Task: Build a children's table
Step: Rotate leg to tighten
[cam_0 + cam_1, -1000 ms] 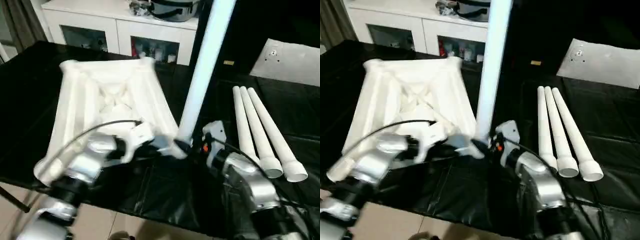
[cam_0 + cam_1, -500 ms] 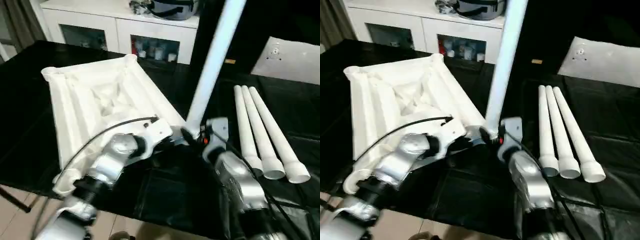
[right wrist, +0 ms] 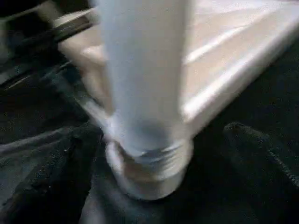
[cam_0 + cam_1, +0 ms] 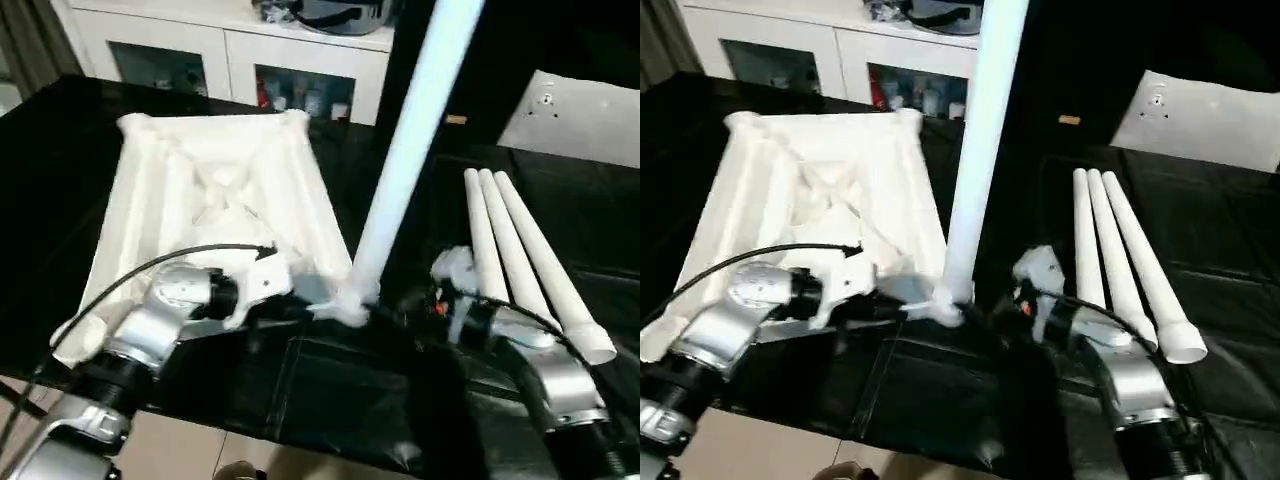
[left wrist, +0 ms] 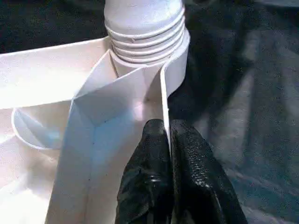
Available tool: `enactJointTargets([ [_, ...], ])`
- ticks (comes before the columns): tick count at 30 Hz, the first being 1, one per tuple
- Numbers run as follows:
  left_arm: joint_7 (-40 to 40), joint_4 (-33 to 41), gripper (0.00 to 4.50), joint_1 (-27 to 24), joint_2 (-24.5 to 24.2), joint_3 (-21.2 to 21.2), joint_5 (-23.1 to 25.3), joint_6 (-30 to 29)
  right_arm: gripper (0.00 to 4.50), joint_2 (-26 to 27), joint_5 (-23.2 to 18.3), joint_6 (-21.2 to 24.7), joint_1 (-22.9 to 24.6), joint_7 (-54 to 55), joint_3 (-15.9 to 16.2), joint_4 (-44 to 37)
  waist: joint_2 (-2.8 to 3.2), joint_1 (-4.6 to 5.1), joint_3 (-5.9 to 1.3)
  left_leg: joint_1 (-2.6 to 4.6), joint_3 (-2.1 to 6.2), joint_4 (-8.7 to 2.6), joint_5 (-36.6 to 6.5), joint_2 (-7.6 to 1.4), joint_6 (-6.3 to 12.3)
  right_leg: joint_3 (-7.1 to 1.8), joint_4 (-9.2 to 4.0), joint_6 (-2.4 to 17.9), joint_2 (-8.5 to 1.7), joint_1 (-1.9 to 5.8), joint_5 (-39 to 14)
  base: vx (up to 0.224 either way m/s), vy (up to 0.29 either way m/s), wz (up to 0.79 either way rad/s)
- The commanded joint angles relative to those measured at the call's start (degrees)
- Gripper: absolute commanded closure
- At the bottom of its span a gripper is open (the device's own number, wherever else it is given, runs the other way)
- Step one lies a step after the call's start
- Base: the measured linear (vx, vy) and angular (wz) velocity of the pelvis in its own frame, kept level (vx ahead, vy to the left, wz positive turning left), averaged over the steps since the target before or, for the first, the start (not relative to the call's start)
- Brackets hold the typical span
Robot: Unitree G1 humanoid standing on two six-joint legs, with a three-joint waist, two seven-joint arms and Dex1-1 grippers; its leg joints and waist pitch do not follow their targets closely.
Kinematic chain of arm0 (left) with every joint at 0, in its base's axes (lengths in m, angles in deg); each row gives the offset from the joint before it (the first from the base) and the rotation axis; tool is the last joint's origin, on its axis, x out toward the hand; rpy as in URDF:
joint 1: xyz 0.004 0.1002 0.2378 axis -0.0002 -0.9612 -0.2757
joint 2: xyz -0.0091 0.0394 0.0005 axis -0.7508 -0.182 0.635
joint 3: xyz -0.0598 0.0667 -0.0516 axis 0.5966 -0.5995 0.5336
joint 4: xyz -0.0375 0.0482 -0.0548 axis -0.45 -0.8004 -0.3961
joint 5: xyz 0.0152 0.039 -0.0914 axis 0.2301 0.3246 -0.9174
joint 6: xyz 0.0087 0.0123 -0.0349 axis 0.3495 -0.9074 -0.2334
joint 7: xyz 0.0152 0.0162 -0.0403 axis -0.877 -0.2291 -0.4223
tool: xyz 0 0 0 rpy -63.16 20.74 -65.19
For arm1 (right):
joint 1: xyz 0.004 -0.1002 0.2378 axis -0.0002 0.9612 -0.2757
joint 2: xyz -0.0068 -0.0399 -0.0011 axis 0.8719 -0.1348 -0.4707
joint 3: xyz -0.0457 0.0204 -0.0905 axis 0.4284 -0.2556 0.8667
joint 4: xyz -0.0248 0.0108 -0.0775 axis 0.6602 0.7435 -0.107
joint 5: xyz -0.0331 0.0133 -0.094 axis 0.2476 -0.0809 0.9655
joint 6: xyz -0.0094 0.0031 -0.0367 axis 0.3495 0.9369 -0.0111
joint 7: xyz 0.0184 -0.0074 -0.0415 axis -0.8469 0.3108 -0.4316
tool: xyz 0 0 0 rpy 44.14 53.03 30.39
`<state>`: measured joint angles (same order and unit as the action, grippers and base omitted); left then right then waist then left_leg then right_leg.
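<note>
The children's table lies in parts on a black cloth. Its white top (image 4: 210, 200) rests upside down, ribs up. One long white leg (image 4: 400, 170) stands in the near right corner socket (image 5: 145, 42), leaning slightly right. My left gripper (image 5: 167, 128) is shut on the top's thin rim wall just beside that socket. My right gripper (image 4: 400, 318) is open to the right of the leg's base, its black fingers (image 3: 261, 144) spread wide on either side of the leg without touching it. Three loose legs (image 4: 520, 260) lie side by side to the right.
A flat whitish panel stands behind the cloth at the far right. A white cabinet (image 4: 230, 45) with glass doors stands behind the table, a dark pot on it. The cloth's near edge (image 4: 300, 430) runs just below my arms.
My right gripper has opened, let go of the standing leg and drawn back to the right. The top swung round and back while my left gripper kept its hold on the rim.
</note>
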<state>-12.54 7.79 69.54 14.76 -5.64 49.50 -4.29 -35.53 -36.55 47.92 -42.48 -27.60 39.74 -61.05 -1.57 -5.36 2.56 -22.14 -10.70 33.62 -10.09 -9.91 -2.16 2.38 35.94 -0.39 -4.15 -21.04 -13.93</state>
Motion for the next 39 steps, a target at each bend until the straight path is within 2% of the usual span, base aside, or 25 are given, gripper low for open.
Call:
enactJointTargets([
  [1,4.5,-0.8,4.5,0.6,-0.4,-3.2,0.5,1.3,0.03,-1.7,0.1,-0.2,-1.2,-4.3,1.3,-1.2,-0.28,-0.01,-2.89,1.46,1.31,-4.16,-10.6,-3.82,2.8,-2.51,-4.28,13.2,-4.71,1.36,-2.8,0.0,0.0,0.0],
  [6,8.5,-3.0,4.5,2.4,-1.4,-4.7,1.1,4.8,0.03,-3.2,1.6,-1.2,-3.0,-8.6,3.8,0.4,-0.36,-0.21,-2.81,1.66,1.28,-4.21,-11.5,-3.93,2.22,-2.49,-4.38,13.6,-4.85,1.2,-4.9,0.0,0.0,0.0],
  [9,10.1,-4.0,4.5,3.1,-1.5,-5.0,1.2,5.8,0.03,-2.7,1.5,-1.2,-4.1,-9.8,4.1,1.9,-0.27,-0.43,-2.93,1.7,1.23,-4.14,-10.5,-4.02,2.18,-2.47,-4.06,14.1,-4.85,1.2,-2.9,0.0,0.0,0.0],
  [11,11.2,-4.8,4.5,3.7,-1.4,-5.2,1.3,6.6,0.29,-2.6,0.8,-0.9,-4.8,-10.9,4.5,2.5,-0.35,-0.69,-3.02,1.77,1.14,-4.06,-10.0,-3.97,2.39,-2.39,-3.9,14.6,-4.8,1.23,-1.7,0.0,0.0,0.0],
  [14,12.5,-5.5,4.5,4.5,-1.3,-5.5,1.3,7.4,0.39,-2.0,-0.1,-0.3,-5.5,-12.4,4.7,3.2,-0.33,-1.12,-3.08,1.8,1.03,-3.99,-9.8,-4.1,2.42,-2.35,-3.67,14.9,-4.85,1.25,-0.6,0.0,0.0,0.0],
  [16,13.2,-6.4,4.5,5.2,-1.1,-5.7,1.2,7.7,0.71,-1.9,-0.6,0.5,-5.9,-13.7,5.1,3.7,-0.3,-1.33,-3.16,1.77,1.0,-3.93,-9.3,-4.06,2.66,-2.27,-3.5,15.1,-4.81,1.28,0.8,0.0,0.0,0.0],
  [22,14.2,-7.6,4.5,6.1,-1.0,-5.8,1.2,8.4,1.19,-1.4,-1.0,1.7,-6.3,-15.5,5.8,4.5,-0.33,-1.51,-3.11,1.78,0.96,-4.03,-10.6,-4.1,1.82,-2.32,-3.72,14.9,-5.03,1.29,-1.7,0.0,0.0,0.0],
  [25,14.7,-8.3,4.5,6.4,-0.9,-5.7,1.3,8.8,1.43,-1.0,-0.9,1.6,-6.5,-15.9,5.8,5.2,-0.28,-1.54,-3.12,1.74,0.98,-4.08,-10.8,-4.12,1.49,-2.29,-3.73,15.0,-5.06,1.28,-2.1,0.0,0.0,0.0],
  [26,14.8,-8.6,4.5,6.5,-0.9,-5.6,1.3,9.0,1.58,-0.8,-1.1,1.8,-6.6,-16.1,5.7,5.4,-0.52,-1.54,-3.13,1.76,0.95,-4.07,-10.7,-4.12,1.51,-2.27,-3.72,14.9,-5.01,1.28,-2.0,0.0,0.0,0.0],
  [28,15.0,-8.9,4.5,6.5,-1.0,-5.6,1.3,9.1,1.71,-0.6,-1.3,2.0,-6.7,-16.4,5.7,5.6,-0.39,-1.6,-3.14,1.76,0.95,-4.03,-10.3,-4.11,1.7,-2.26,-3.61,15.0,-5.0,1.27,-1.4,0.0,0.0,0.0],
  [34,14.7,-8.8,4.5,6.1,-1.1,-5.4,1.1,8.8,1.88,-0.6,-1.5,2.5,-6.5,-16.6,6.0,5.3,-0.33,-1.64,-3.15,1.78,0.95,-4.05,-10.2,-4.15,1.7,-2.24,-3.58,15.0,-5.02,1.26,-1.3,0.0,0.0,0.0],
  [35,13.4,-8.2,4.5,5.6,-0.7,-4.8,0.9,7.6,1.88,-0.3,-1.8,3.1,-5.9,-16.0,5.7,4.7,-0.12,-1.65,-3.16,1.79,0.96,-4.05,-10.4,-4.14,1.62,-2.25,-3.58,15.0,-5.04,1.25,-1.4,0.0,0.0,0.0],
  [37,12.4,-7.7,4.5,5.3,-0.5,-4.3,0.7,6.7,1.89,-0.1,-2.1,3.4,-5.5,-15.5,5.5,4.2,-0.24,-1.64,-3.12,1.87,0.92,-4.11,-11.0,-4.17,1.35,-2.26,-3.64,15.2,-5.0,1.18,-1.6,0.0,0.0,0.0],
  [39,6.7,-6.3,4.5,4.1,0.9,-3.2,1.7,3.6,1.9,2.0,-1.9,4.4,-3.8,-10.5,4.2,3.1,0.15,-1.78,-3.05,1.97,1.02,-4.22,-11.8,-4.28,0.94,-2.34,-3.8,15.1,-5.13,1.09,-2.4,0.0,0.0,0.0],
])
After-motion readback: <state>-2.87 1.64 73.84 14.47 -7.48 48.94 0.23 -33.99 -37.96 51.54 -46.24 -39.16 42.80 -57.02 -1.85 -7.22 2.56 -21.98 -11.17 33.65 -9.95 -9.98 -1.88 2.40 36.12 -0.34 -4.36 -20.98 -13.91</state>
